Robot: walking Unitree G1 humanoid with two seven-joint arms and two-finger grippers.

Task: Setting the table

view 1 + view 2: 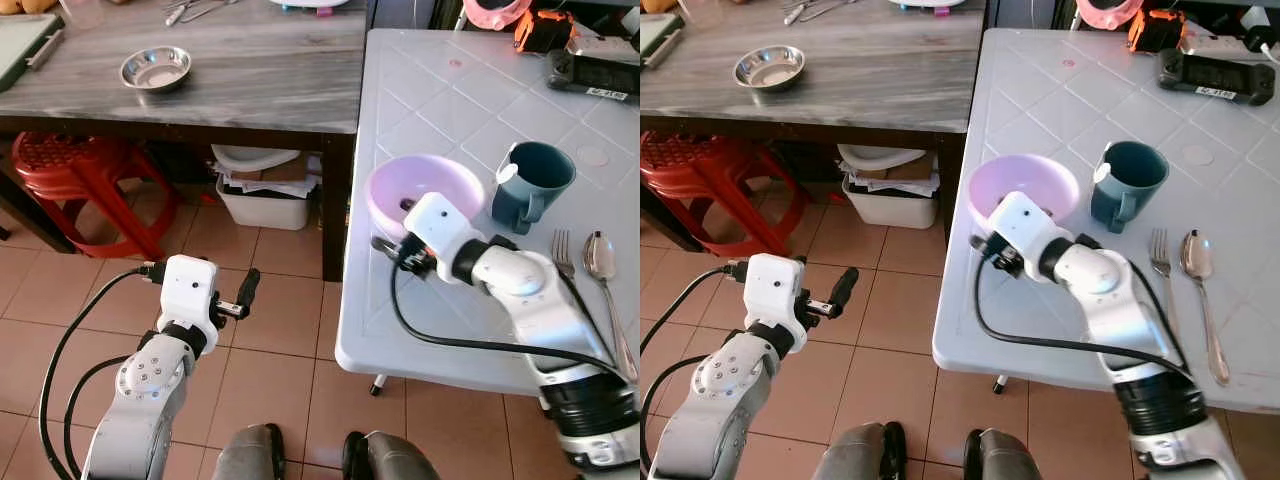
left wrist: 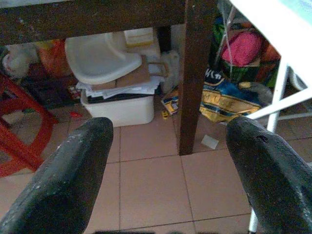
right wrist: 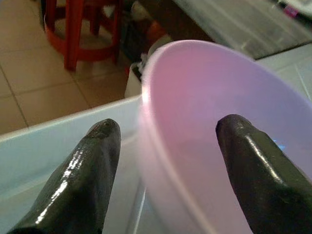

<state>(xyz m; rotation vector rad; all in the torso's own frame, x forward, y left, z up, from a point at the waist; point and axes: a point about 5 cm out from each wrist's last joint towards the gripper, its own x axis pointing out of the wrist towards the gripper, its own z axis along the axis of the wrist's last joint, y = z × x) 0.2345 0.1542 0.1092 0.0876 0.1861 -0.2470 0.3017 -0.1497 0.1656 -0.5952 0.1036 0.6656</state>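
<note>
Now the white table (image 1: 420,330) carries a pink bowl (image 1: 440,180) near its left edge, and just right of it stands a teal mug (image 1: 535,180), then a fork (image 1: 563,255) and a spoon (image 1: 602,262). Right gripper (image 3: 165,146) is spread wide across the bowl's near rim, one finger (image 3: 97,161) outside, the other inside. Left gripper (image 2: 165,161) hangs over the tiled floor (image 2: 146,180), fingers apart and holding nothing.

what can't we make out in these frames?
- Right gripper contact: its fingers straddle the pink bowl rim with a gap; touch unclear.
- Bowl's near rim: hidden by the right wrist, head views.
- Mug contents: interior too dark.
- Steel bowl contents: too small.
</note>
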